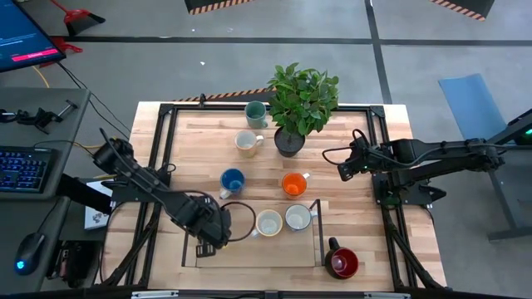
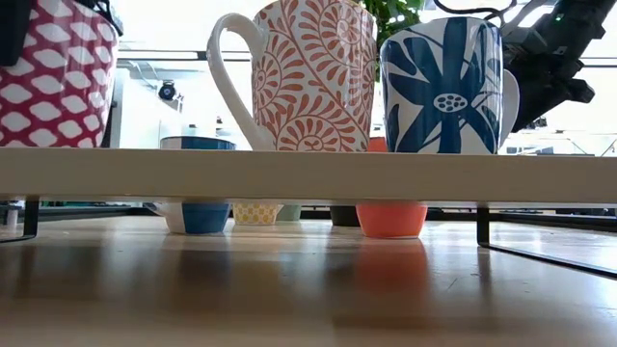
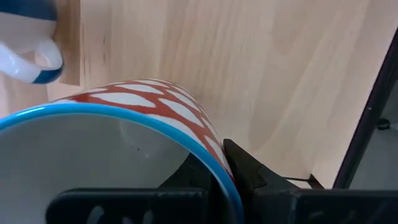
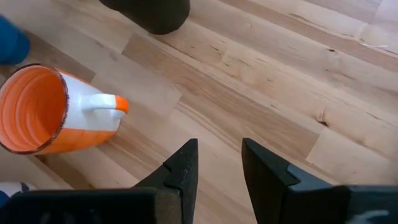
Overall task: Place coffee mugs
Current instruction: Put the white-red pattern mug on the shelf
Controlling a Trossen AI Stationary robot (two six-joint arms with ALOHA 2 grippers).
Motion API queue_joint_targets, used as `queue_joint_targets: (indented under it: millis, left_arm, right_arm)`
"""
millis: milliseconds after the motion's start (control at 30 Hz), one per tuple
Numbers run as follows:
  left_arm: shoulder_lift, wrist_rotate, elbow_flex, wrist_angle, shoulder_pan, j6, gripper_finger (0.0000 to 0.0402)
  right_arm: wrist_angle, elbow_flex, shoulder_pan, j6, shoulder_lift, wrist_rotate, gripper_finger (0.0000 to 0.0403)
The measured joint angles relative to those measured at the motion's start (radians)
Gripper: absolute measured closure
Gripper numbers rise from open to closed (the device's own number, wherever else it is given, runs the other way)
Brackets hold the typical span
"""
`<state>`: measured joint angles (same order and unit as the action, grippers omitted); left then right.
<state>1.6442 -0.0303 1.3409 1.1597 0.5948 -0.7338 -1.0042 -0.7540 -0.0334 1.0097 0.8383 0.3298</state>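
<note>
The left wrist and low views show what the left gripper (image 1: 213, 230) holds: its fingers are clamped on the rim of a red-and-white patterned mug (image 3: 124, 155) with a blue lip, hidden under the arm in the high view. The low view shows that mug at its left edge, on a raised board (image 2: 308, 174) beside 2 patterned mugs (image 2: 318, 72). The right gripper (image 4: 217, 168) hovers over bare table (image 4: 261, 81) near the orange mug (image 4: 50, 115), fingers apart and empty. Around stand a blue mug (image 1: 232, 180), a cream mug (image 1: 246, 142), a teal mug (image 1: 256, 113), a dark red mug (image 1: 342, 262) and a potted plant (image 1: 301, 100).
</note>
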Motion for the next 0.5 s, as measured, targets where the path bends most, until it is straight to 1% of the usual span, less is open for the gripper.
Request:
queue_joint_targets:
  millis: [333, 500]
  left_arm:
    - [0.007, -0.001, 0.000, -0.001, 0.004, -0.014, 0.0395]
    - [0.034, -0.004, 0.000, -0.001, 0.008, 0.021, 0.0394]
  right_arm:
    - [0.000, 0.000, 0.000, 0.007, 0.000, 0.000, 0.0300]
    - [0.000, 0.000, 0.000, 0.006, 0.000, 0.000, 0.0300]
